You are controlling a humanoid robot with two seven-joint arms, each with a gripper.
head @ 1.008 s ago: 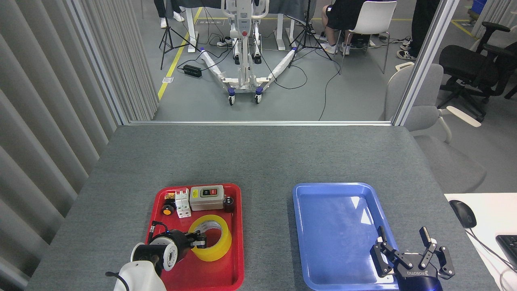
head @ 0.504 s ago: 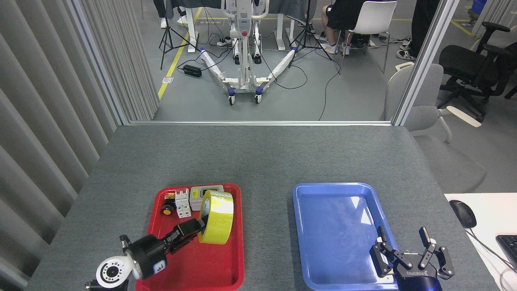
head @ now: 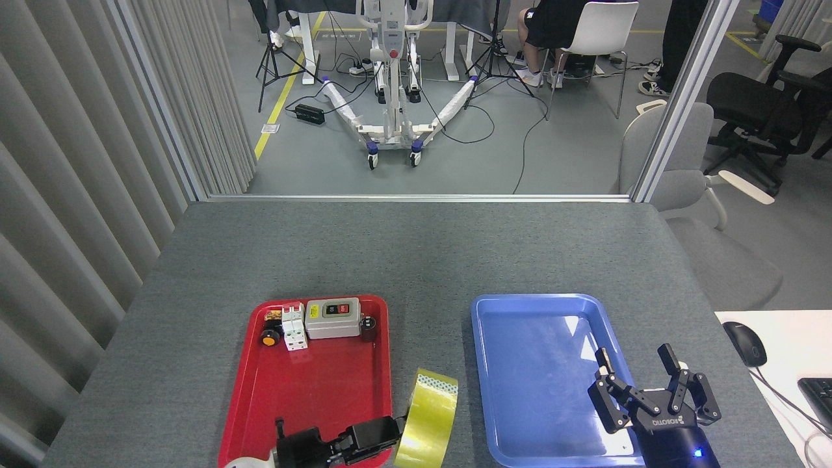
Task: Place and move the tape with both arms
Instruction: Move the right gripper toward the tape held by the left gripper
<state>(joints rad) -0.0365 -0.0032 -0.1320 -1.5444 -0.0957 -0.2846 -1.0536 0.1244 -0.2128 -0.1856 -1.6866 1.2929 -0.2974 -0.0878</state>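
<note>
A grey felt-like table bears a glossy red tray and blue tray. Between them the translucent yellow tape hangs in the air on edge, gripped by the left gripper. The right gripper hovers, fingers spread.

Glossy translucent tape, shiny plastic red tray and blue tray, matt grey cloth-like table.

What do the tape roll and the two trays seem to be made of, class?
Tape: translucent glossy yellow plastic film, likely; light shines off its band. Red tray and blue tray: smooth moulded plastic, probably; rounded rims, and bright reflections on the blue one.
</note>
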